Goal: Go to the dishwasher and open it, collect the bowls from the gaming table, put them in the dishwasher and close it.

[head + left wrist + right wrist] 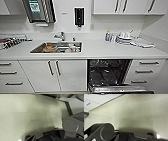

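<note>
The dishwasher (109, 75) stands open below the counter (100, 50), right of the sink (57, 47), its door folded down, so the opening step looks done. Bowl collection, loading and closing apparently remain. Both grippers look empty.
</note>
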### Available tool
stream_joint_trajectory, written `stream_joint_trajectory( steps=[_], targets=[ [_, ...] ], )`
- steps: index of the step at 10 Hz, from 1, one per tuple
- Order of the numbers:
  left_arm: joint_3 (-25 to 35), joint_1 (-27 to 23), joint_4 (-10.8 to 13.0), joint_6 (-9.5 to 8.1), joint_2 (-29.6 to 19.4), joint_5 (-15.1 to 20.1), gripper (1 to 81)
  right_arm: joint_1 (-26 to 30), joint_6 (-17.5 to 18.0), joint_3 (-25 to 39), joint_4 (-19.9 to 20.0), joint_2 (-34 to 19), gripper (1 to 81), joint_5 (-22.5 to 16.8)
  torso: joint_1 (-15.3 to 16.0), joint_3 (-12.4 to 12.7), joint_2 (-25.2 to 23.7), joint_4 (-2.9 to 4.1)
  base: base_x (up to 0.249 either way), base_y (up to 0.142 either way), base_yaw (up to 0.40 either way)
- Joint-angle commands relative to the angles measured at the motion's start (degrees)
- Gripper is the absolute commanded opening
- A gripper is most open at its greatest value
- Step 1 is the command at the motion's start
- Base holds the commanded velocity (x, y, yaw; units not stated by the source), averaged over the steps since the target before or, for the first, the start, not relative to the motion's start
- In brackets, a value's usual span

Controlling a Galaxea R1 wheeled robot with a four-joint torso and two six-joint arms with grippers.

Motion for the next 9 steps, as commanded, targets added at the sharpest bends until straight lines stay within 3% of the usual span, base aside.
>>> stream_joint_trajectory(
  steps=[1,5,8,9],
  targets=[
    [-1.2,-1.5,1.1,0.12,-1.4,2.0,81.1,1.2,-0.3,1.1,-0.9,-1.6,81.1,-1.0,-3.5,0.0,5.5,0.0,0.0,0.0,0.0],
    [-7.0,4.6,1.4,0.39,4.3,1.7,81.1,-6.8,-0.4,-7.5,-1.4,3.7,81.1,-0.9,-8.8,0.0,13.8,0.0,0.0,0.0,0.0],
    [-16.3,10.8,1.7,0.57,11.9,-4.5,81.1,-10.4,-0.5,-14.5,-2.4,9.1,81.1,0.7,-12.7,0.0,19.8,0.0,0.0,0.0,0.0],
    [-18.8,12.3,2.7,0.57,14.3,-4.7,81.1,-11.2,-0.6,-16.2,-2.4,10.4,81.1,1.7,-14.0,3.6,21.8,0.0,0.0,0.0,0.0]
  ],
)
